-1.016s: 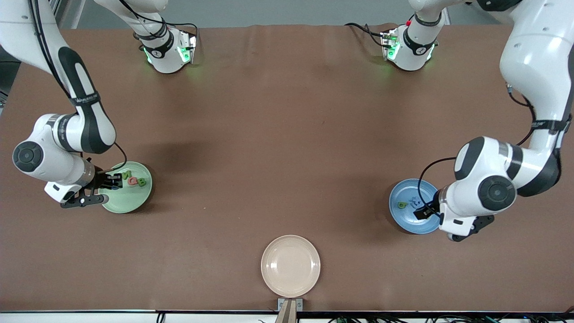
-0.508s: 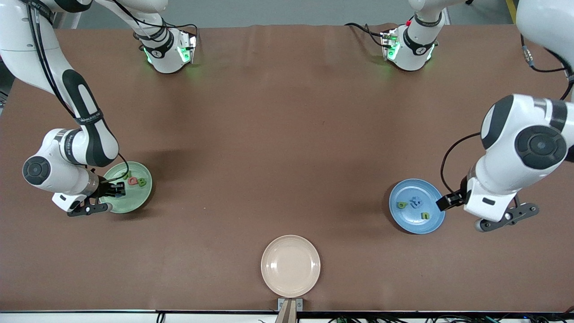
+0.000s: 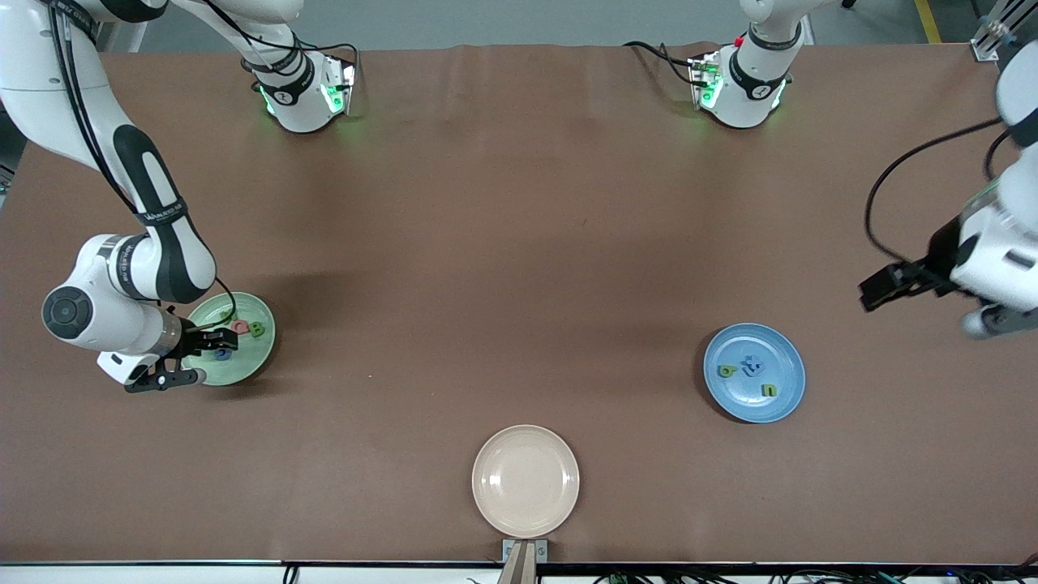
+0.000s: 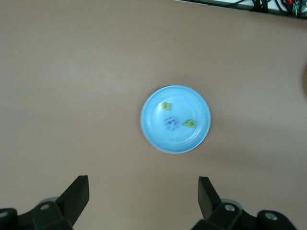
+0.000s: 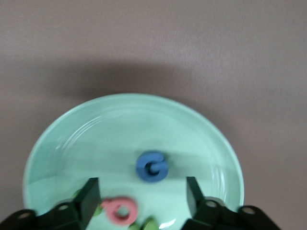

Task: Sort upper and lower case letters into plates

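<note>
Where the right gripper [image 5: 142, 196] gapes, blue letter [image 5: 152, 166] loose between fingers [image 5: 90, 195], on green plate [image 5: 96, 129], left gripper [image 4: 143, 196] wide, empty.

A robotics lab: two bench-mounted arms [image 3: 146, 219] on a covered table [image 3: 519, 243].

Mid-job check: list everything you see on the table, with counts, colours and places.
Table: one, brown.
Green plate: one, pale green, right arm's end.
Letters in green plate: one blue, one pinkish red, green, a second green partly hidden.
Blue plate: one, medium blue, left arm's end.
Letters in blue plate: two green, blue pieces bunched, count unclear.
Beige plate: one, cream, empty, nearest the front camera.
Right end effector: open, over the blue letter in the green plate.
Left end effector: open, raised above bare table.
</note>
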Controlling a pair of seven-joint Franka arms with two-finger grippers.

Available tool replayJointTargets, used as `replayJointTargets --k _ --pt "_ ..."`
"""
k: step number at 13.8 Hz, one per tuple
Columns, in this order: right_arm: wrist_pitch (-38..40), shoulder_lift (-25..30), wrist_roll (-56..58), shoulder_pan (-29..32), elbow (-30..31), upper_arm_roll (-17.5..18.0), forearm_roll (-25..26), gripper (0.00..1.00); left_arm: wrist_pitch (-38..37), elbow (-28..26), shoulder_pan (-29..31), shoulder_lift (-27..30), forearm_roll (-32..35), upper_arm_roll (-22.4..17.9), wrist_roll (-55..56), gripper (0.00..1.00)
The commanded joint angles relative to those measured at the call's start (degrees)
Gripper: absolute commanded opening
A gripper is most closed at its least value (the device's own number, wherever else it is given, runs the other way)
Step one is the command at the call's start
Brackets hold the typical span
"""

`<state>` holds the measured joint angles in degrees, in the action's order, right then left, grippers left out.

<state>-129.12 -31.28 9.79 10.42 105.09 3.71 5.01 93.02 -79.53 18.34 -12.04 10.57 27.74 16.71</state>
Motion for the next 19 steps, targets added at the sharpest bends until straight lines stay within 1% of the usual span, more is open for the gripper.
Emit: replayJointTargets --k 1,2,3,4,5,6,7,8,9,11,13,16,17,19 --pt "10.25 9.89 -9.32 -3.72 1.70 0.51 0.17 1.00 -5.03 -1.59 -14.33 4.99 -3.69 -16.87 -7.72 1.00" --pt "15.08 14.19 -10.57 -4.69 1.70 0.51 0.17 1.00 -6.44 -2.29 -17.52 6.48 -6.24 -21.63 -8.45 1.00" --pt "19.39 18.24 -10.67 -5.49 1.61 0.51 -0.96 1.00 -7.41 -4.65 -18.77 8.59 -7.74 -23.24 -8.80 1.00" --pt "23.78 22.54 -10.75 -6.19 1.61 0.43 -3.32 1.00 -7.16 -8.06 -18.78 11.13 -9.50 -23.52 -8.98 1.00" --pt "28.18 26.93 -12.41 -7.07 1.52 0.42 -3.86 1.00 -6.81 -10.71 -18.78 13.42 -11.60 -23.70 -8.89 1.00" --pt "31.62 30.46 -14.95 -8.38 1.17 0.42 -3.87 1.00 -6.80 -13.17 -18.95 15.62 -12.14 -23.70 -8.89 1.00" --pt "34.09 33.28 -17.15 -9.09 0.74 0.42 -3.52 1.00 -6.63 -15.81 -19.48 18.08 -12.15 -23.70 -8.81 1.00" --pt "36.29 34.79 -17.87 -9.01 -1.01 0.42 -3.52 1.00 -5.23 -18.35 -20.09 20.10 -12.15 -23.70 -8.89 1.00" --pt "39.79 34.89 -17.96 -8.92 -4.77 -0.01 -3.52 1.00 -3.13 -20.82 -20.10 21.69 -12.15 -23.70 -9.07 1.00" --pt "44.38 34.62 -17.70 -8.14 -11.89 -0.28 -2.91 1.00 -3.11 -20.50 -20.10 21.45 -11.19 -23.00 -9.16 1.00" --pt "44.83 34.45 -16.91 -5.07 -16.82 -0.19 -3.51 1.00 -3.81 -19.35 -20.01 21.35 -10.92 -22.73 -9.42 1.00" --pt "44.05 32.43 -17.17 -4.97 -22.02 -0.01 -3.61 1.00 -5.92 -18.64 -19.92 21.88 -10.92 -22.38 -11.35 1.00" --pt "43.52 31.21 -17.08 -5.05 -24.12 -0.01 -3.61 1.00 -5.92 -17.51 -19.92 21.62 -10.92 -22.30 -11.70 1.00" --pt "43.17 30.93 -16.99 -4.97 -25.02 -0.01 -3.52 1.00 -6.01 -16.27 -20.01 21.18 -10.83 -22.29 -12.14 1.00"
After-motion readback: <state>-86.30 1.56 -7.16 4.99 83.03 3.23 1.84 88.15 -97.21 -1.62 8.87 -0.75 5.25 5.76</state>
